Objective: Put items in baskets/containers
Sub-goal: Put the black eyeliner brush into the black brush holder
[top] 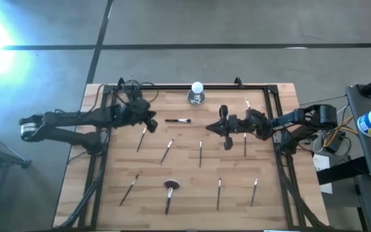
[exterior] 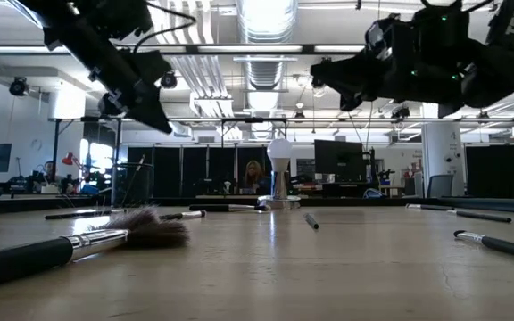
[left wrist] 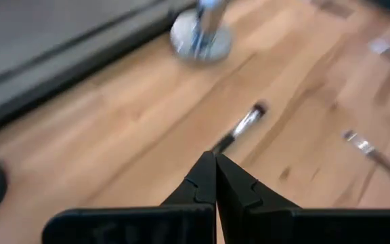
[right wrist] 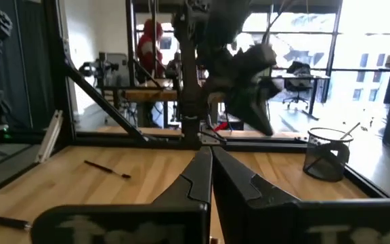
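**Both arms raised over the back of the table, brushes waiting below**

The left gripper (top: 148, 119) hangs above the back left part of the wooden table (top: 275, 200), and its two fingers are pressed together with nothing between them, as the left wrist view shows. Just past its tips lies one brush (left wrist: 239, 127), flat on the wood, so I judge this is the next one to be taken; the fingers must first part before they go down.

The right gripper (top: 210, 127) is in the middle of the table, pointing toward the left arm, also lifted off the surface. Its fingers meet at the tips and carry nothing.

The other brushes (top: 200, 153) lie scattered and well apart from each other, most of them pointing from front to back, and the fluffy brush (top: 171, 188) is near the front edge. This spacing probably lets a gripper come down on one brush without touching a neighbour.

The cup (right wrist: 328, 154), a dark mesh one, stands near the back left corner close to the black frame (top: 277, 138), and one brush seems to stand in it already. The corner leaves little room on two sides, so the approach should come from the open middle. The white ball on its silver base (top: 197, 92) stands at the back edge, between the two arms, and should be avoided
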Controlling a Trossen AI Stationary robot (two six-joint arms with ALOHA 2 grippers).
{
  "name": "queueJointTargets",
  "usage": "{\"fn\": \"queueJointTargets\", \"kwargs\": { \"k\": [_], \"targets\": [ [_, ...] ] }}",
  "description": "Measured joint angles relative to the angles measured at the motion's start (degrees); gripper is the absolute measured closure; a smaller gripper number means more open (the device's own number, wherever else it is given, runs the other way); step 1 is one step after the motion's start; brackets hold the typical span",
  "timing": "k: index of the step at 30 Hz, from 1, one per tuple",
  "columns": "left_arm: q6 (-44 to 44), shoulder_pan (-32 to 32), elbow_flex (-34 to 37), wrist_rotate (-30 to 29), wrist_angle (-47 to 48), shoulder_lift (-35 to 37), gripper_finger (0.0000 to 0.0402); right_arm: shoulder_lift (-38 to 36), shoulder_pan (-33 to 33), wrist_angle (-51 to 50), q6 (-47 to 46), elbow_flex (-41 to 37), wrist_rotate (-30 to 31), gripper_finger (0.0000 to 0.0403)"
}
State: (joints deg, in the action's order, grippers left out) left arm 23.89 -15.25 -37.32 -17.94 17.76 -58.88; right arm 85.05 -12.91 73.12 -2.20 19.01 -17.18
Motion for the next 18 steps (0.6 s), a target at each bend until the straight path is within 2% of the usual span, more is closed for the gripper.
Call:
{"fn": "queueJointTargets", "kwargs": {
  "k": [11,14,18],
  "targets": [
    [19.6,7.0,-2.5,0.2,14.1,-8.2,0.0398,-0.3,0.0,2.7,-1.3,-3.1,0.2,0.0394],
    [23.0,6.7,-3.8,-0.1,19.1,-11.1,0.0383,-0.3,0.0,2.6,-1.6,-3.4,0.2,0.0394],
    [24.3,3.9,-3.6,-0.1,20.0,-15.0,0.0346,-0.3,0.0,2.6,-2.2,-3.7,0.2,0.0394]
  ]
}}
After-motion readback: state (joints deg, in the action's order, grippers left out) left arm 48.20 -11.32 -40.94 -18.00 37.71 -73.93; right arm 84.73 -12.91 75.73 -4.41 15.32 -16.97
